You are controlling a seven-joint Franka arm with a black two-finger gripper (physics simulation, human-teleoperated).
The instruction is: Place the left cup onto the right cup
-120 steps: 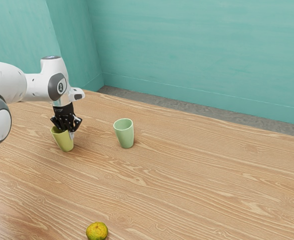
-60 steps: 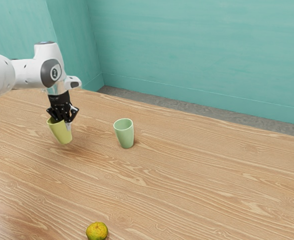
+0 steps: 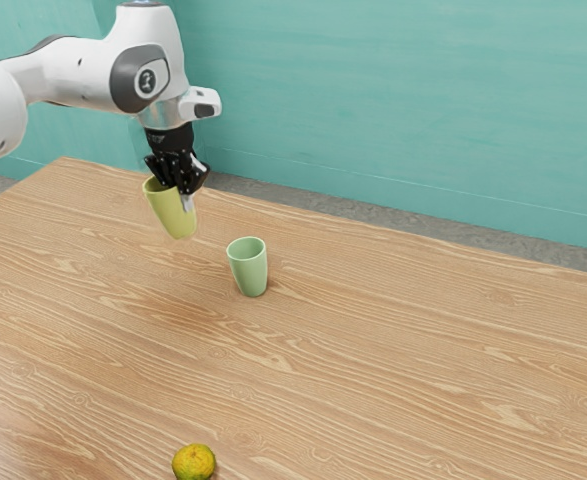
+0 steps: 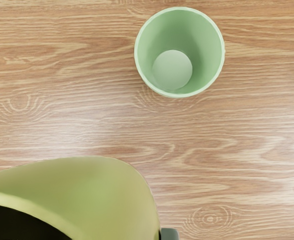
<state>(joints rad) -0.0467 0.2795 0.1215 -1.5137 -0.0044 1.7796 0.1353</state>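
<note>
Above the tabletop [image 3: 403, 340], the yellow-green cup [image 3: 172, 208] is held tilted, clamped at its rim by the jaws. It has been lifted and carried nearer the pale green cup [image 3: 248, 265], which is not yet beneath it, so stacking remains.

Exterior view: side-on, raised, wide, facing across the light wooden table [image 3: 423, 350] toward the teal wall [image 3: 393, 90]. Wrist view: close, straight down. Shared: upright pale green cup [image 3: 248, 266] [image 4: 179, 50], tilted yellow-green cup [image 3: 171, 208] [image 4: 76, 195].

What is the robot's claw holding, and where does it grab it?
The claw holds the yellow-green cup by its rim, up in the air and tilted.
</note>
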